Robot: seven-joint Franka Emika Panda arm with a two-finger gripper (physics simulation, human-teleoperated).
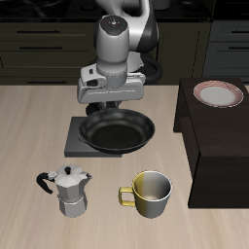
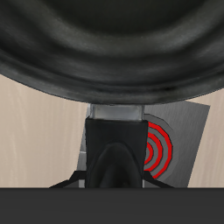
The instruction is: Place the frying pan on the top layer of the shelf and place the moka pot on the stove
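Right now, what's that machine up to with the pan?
The robot arm is bent over the frying pan, which is held in the air above the stove at the back of the table. Its pincer has gripped the pan's handle. The moka pot and a yellowish mug stand untouched near the front edge. The dark shelf beside them carries only a pink-rimmed plate on top.
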